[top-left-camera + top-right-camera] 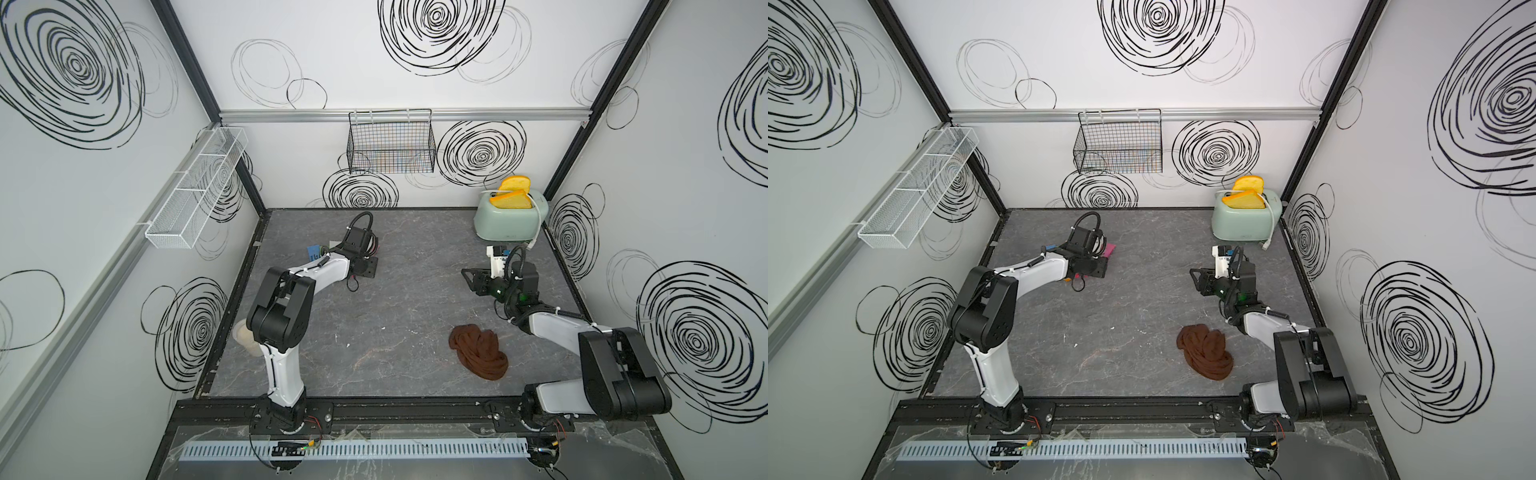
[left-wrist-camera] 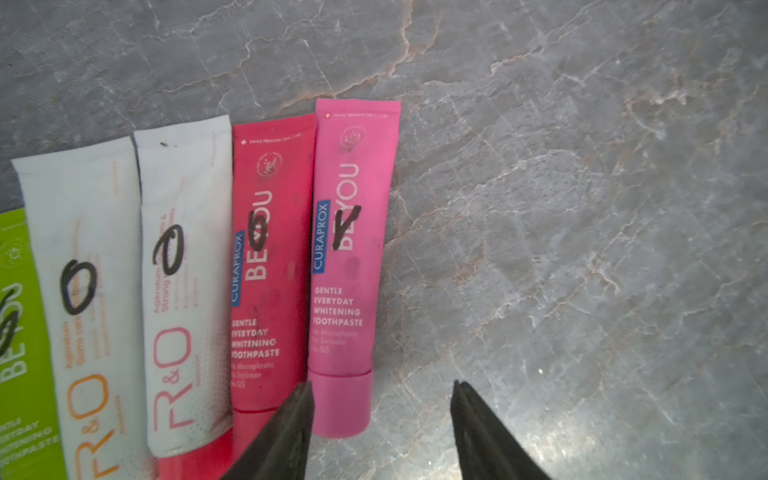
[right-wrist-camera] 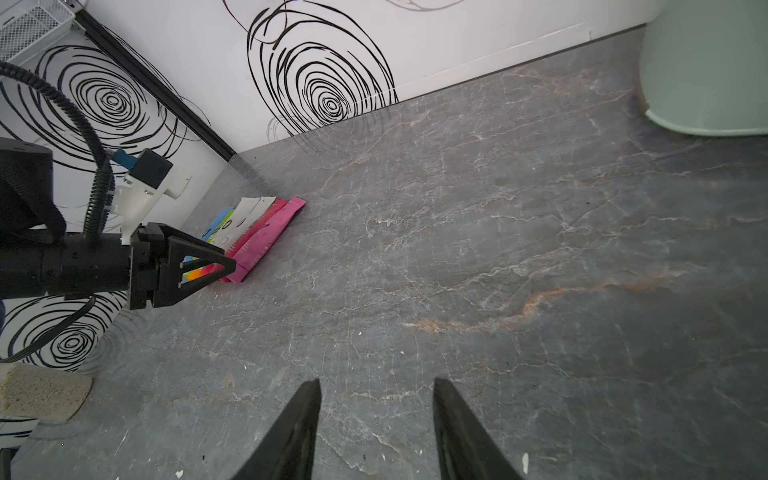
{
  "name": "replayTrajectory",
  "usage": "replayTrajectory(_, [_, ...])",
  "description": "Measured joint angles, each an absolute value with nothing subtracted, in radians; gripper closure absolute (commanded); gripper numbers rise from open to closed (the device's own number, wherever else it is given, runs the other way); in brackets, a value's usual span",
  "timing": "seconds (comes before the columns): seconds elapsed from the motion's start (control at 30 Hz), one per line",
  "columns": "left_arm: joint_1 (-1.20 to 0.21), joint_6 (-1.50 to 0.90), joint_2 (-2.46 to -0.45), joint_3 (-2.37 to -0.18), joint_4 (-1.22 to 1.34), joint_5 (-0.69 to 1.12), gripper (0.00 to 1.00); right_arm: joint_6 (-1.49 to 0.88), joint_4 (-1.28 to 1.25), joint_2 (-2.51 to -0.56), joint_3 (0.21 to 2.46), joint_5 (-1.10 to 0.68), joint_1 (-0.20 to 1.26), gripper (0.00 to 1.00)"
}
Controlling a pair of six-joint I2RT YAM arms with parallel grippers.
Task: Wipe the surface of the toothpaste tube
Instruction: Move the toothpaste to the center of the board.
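My left gripper (image 2: 381,388), fingers apart, hangs over the cap (image 2: 340,403) of the pink tube (image 2: 353,249), which runs straight ahead. My right gripper (image 3: 376,388), also apart, is farther.

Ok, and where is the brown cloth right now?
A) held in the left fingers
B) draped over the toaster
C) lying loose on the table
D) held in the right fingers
C: in both top views the brown cloth lies crumpled on the table, and the wrist views show the left gripper and right gripper with fingers apart, holding no cloth.
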State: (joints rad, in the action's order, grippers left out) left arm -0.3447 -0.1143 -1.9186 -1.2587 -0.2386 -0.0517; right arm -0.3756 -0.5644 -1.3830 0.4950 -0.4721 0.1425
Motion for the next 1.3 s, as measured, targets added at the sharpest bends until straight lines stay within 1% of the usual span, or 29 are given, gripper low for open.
replayTrajectory(0.23, [-0.344,-0.11,-1.966,-1.293,-0.262,-0.061,0.44,-0.376,-0.577,-1.383,0.496,-0.472,0.147,0.52])
replayTrajectory(0.4, [-0.344,-0.111,-1.979,-1.306,-0.275,-0.061,0.44,-0.376,-0.577,-1.383,0.496,-0.472,0.147,0.52])
replayTrajectory(0.47, [-0.344,-0.111,-1.983,-1.31,-0.281,-0.062,0.41,-0.376,-0.577,-1.383,0.496,-0.472,0.147,0.52])
replayTrajectory(0.53, [-0.344,-0.112,-1.987,-1.311,-0.286,-0.062,0.35,-0.376,-0.577,-1.383,0.496,-0.472,0.147,0.52])
replayTrajectory(0.6, [-0.344,-0.113,-1.991,-1.311,-0.291,-0.06,0.32,-0.377,-0.577,-1.383,0.496,-0.472,0.147,0.52])
replayTrajectory(0.73, [-0.345,-0.114,-1.998,-1.311,-0.291,-0.049,0.31,-0.377,-0.577,-1.383,0.496,-0.472,0.147,0.52])
replayTrajectory(0.8, [-0.345,-0.115,-1.998,-1.311,-0.291,-0.041,0.31,-0.377,-0.577,-1.383,0.496,-0.472,0.147,0.52])
replayTrajectory(1.0, [-0.345,-0.118,-2.007,-1.316,-0.29,-0.015,0.4,-0.377,-0.577,-1.383,0.496,-0.472,0.148,0.52])
replayTrajectory(1.2, [-0.345,-0.12,-2.033,-1.328,-0.291,-0.009,0.42,-0.377,-0.577,-1.383,0.498,-0.472,0.154,0.52])
replayTrajectory(1.3, [-0.345,-0.12,-2.051,-1.348,-0.292,-0.012,0.45,-0.377,-0.577,-1.383,0.499,-0.472,0.156,0.52])
